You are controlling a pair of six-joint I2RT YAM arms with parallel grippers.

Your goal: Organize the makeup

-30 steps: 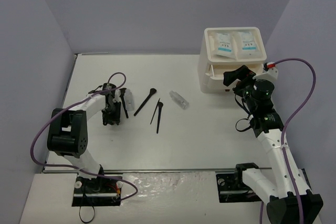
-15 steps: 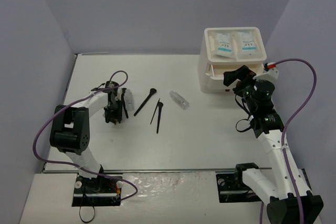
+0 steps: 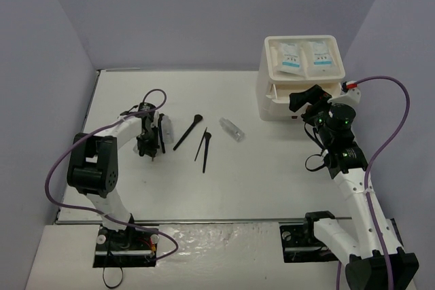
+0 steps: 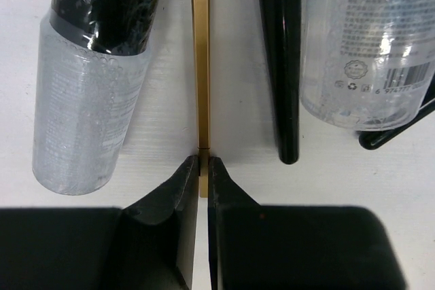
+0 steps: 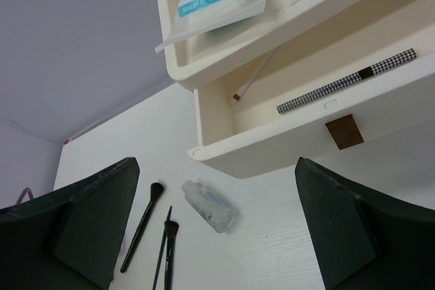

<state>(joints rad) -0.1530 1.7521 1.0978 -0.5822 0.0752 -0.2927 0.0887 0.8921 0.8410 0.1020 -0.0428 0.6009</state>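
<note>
Left gripper [image 4: 202,168] fingers pinched shut on the near end of a thin golden wooden stick [image 4: 200,66], far end cut off by the frame. Small clear black-capped vial [image 4: 85,93] just left of the fingers, thin black brush handle [image 4: 285,66] just right. Right gripper [image 5: 214,188] fingers spread wide, empty, facing the large white box's open drawer [image 5: 285,134].

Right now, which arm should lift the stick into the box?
Left: the left gripper is shut on the stick. The right gripper hangs open by the box, far from the stick.
</note>
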